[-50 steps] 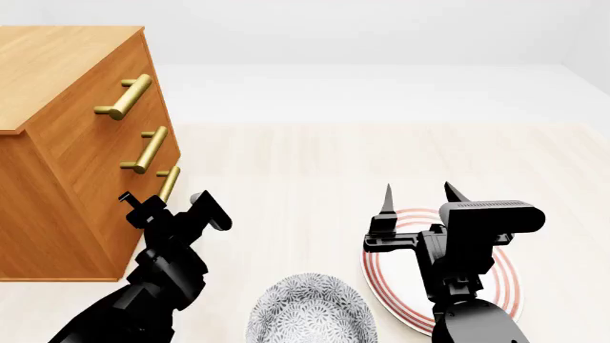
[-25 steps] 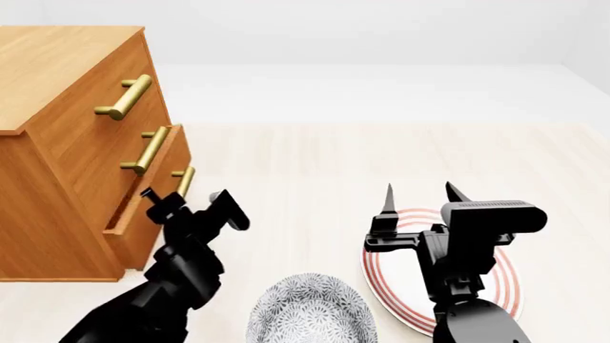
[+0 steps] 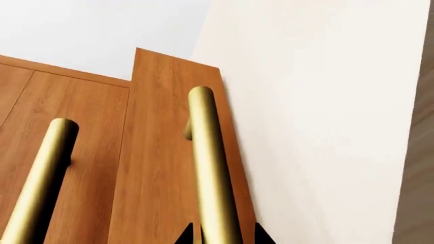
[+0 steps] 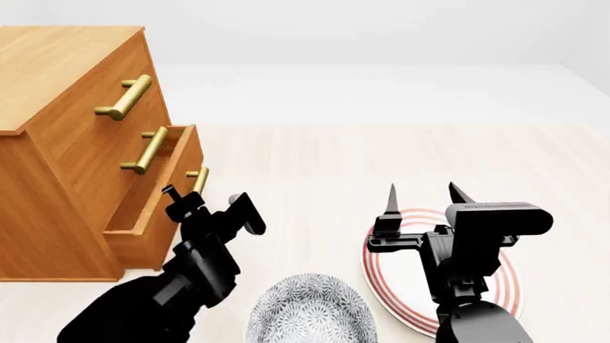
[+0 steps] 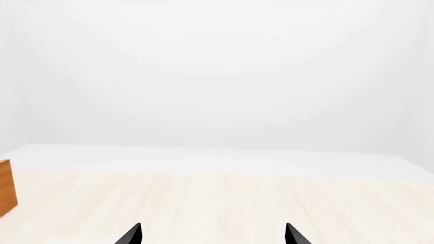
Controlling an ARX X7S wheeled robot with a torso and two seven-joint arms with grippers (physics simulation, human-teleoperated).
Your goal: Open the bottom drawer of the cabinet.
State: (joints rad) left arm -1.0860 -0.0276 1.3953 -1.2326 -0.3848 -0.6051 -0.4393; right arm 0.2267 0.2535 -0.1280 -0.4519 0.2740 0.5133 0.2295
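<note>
The orange-brown cabinet (image 4: 67, 93) stands at the left in the head view. Its bottom drawer (image 4: 145, 218) is pulled partly out, with the wooden side showing. My left gripper (image 4: 205, 199) is shut on the bottom drawer's brass bar handle (image 4: 198, 180). In the left wrist view the handle (image 3: 210, 168) runs between the black fingertips of my left gripper (image 3: 224, 236), over the drawer front (image 3: 159, 152). My right gripper (image 4: 421, 193) hangs open above the floor, away from the cabinet. The right wrist view shows nothing between the tips of the right gripper (image 5: 213, 234).
The two upper drawers stay shut; the middle one's handle (image 3: 44, 173) lies beside the gripped one. A red-ringed white plate (image 4: 505, 279) lies under the right arm. A grey patterned bowl (image 4: 310, 311) sits between the arms. Pale floor stretches ahead.
The left gripper has moved to the right, away from the cabinet, with the handle, and the bottom drawer has slid out from shut to partly open. The right arm has barely moved.
</note>
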